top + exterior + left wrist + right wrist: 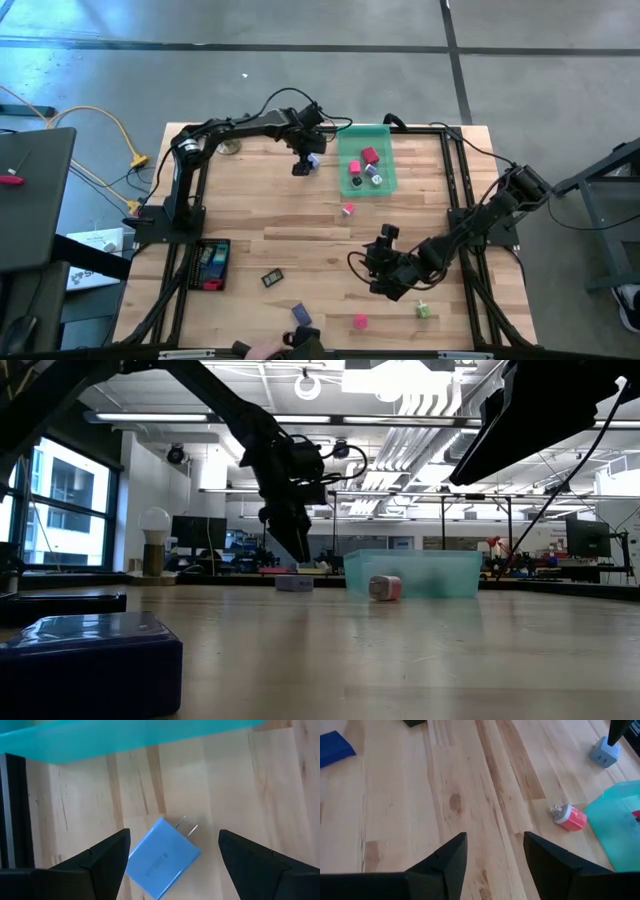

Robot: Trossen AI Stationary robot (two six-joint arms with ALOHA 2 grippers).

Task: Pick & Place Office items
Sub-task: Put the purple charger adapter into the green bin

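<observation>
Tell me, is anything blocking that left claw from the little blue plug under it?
Nothing visible. The left gripper hangs open right over the blue plug, which lies alone on bare wood beside the green tray.

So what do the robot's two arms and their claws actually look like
Both arms are black, built of slim jointed segments with black cables looping along them. The left arm has a silvery ring at its elbow joint. Each ends in a two-finger claw: the left claw and right claw show broad, matte dark fingers that taper to angular wedge-shaped tips. No markings are visible.
</observation>
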